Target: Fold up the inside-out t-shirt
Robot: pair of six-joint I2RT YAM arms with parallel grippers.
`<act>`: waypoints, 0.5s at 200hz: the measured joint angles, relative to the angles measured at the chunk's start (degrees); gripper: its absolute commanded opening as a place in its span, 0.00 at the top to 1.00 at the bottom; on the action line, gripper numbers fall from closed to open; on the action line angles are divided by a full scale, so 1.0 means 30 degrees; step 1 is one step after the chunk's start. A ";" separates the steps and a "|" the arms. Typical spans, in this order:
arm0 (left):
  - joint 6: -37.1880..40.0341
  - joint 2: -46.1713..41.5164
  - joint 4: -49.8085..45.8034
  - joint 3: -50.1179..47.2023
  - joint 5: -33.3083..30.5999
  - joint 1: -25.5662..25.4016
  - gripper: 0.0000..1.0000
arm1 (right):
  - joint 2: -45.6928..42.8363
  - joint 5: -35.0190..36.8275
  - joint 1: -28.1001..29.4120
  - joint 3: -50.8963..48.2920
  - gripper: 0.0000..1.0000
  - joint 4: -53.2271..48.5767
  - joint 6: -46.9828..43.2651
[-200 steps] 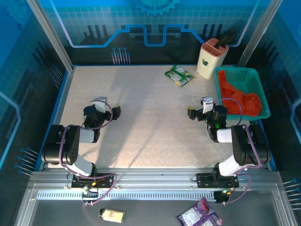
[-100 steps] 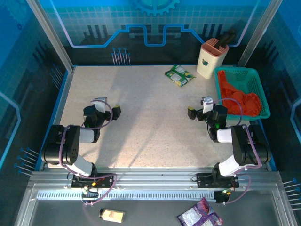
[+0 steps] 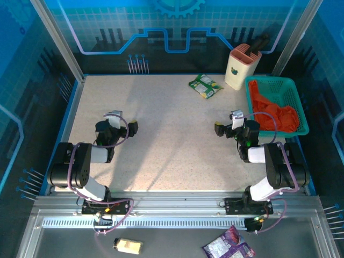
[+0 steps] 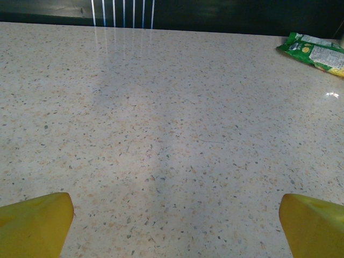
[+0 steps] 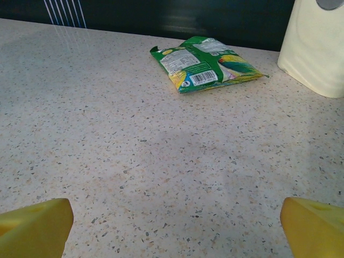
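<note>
A: Largest thing first?
B: Speckled beige table (image 3: 161, 107), mostly bare; next, a teal mesh basket (image 3: 271, 80) at the far right corner.
A: And the inside-out t-shirt (image 3: 277, 114)?
B: Bright orange, crumpled in a heap inside that basket; no edge spilling over the rim nearest the right gripper (image 3: 235, 128); not lifted out, not spread, not folded.
A: Grippers?
B: Left gripper (image 3: 115, 127) splayed wide, nothing between the yellow fingertips (image 4: 32, 223); low over bare tabletop on the left side, well apart from the shirt. Right gripper equally wide and holding nothing; just beside the basket (close to the cloth, no contact as far as can be told), facing the far edge rather than the shirt.
A: Smaller items?
B: Cream holder (image 3: 242, 67) just behind the basket; green snack packet (image 3: 205, 86) lying flat near it.
A: Progress?
B: By the look of things, not yet begun; left to do: pulling the shirt from the basket, laying it flat, then every fold.
</note>
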 measured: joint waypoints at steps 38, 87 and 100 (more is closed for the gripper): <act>-0.0087 -0.1049 -0.1596 0.0044 -0.0831 -0.0007 0.01 | -0.0976 0.0393 0.0182 0.0029 0.00 -0.1311 -0.0153; -0.1195 -0.6062 -0.7643 0.1916 -0.3636 -0.0219 0.01 | -0.3840 0.1144 0.0379 0.3264 0.00 -0.7118 0.0204; -0.1807 -0.7293 -0.9683 0.2732 -0.4320 -0.0219 0.01 | -0.3927 0.1421 0.0219 0.5085 0.00 -0.9340 0.0933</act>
